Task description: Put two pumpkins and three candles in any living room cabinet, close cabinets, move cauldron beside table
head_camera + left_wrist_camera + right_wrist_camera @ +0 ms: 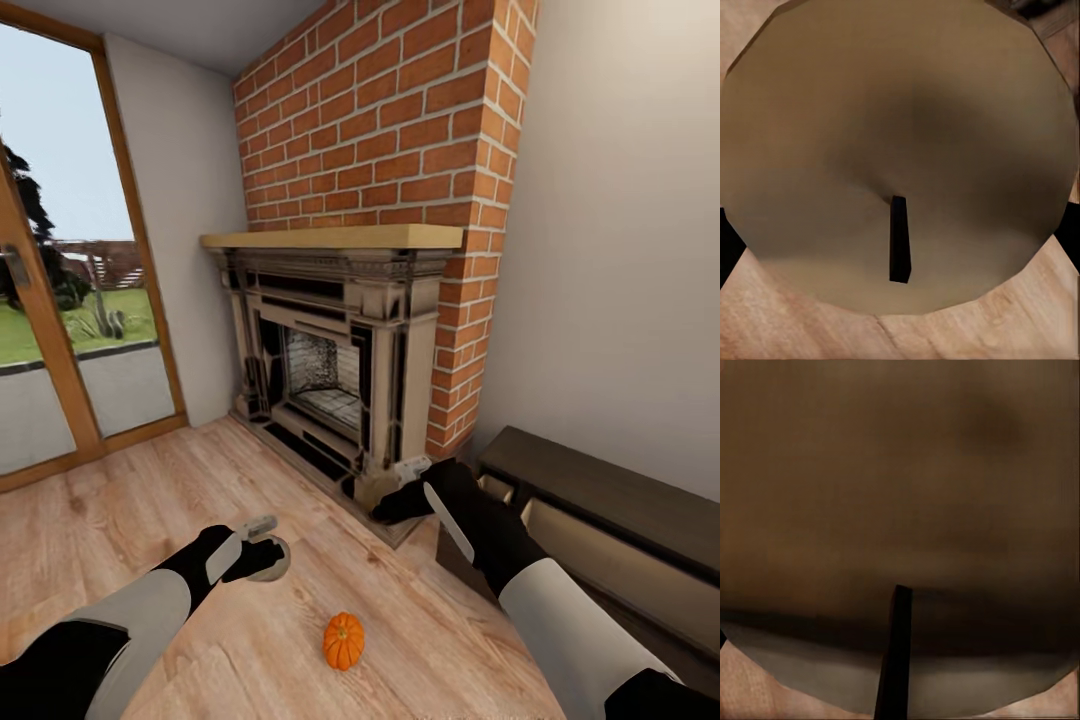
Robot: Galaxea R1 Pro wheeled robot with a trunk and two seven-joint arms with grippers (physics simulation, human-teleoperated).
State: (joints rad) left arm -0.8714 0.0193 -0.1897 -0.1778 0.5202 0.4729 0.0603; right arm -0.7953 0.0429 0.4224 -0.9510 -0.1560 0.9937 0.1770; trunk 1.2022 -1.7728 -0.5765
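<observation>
Crowding both wrist views, candles [892, 150] hide whether either arm's fingers are clamped; pumpkin [343, 640] lies apart.

We see a light wooden floor [150, 520] carrying everything here. A small orange pumpkin [343, 640] sits on its boards in the open, and a tan candle [272, 560] is in the left gripper above them near it. The dark cabinet [600, 520] and the fireplace [330, 360] rest on the same floor.

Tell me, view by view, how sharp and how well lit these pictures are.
Head view: evenly daylit and sharp, the pumpkin crisp on the floor. Left wrist view: a candle top very close, soft, shaded in the middle. Right wrist view: another candle closer still, dim and blurred.
</observation>
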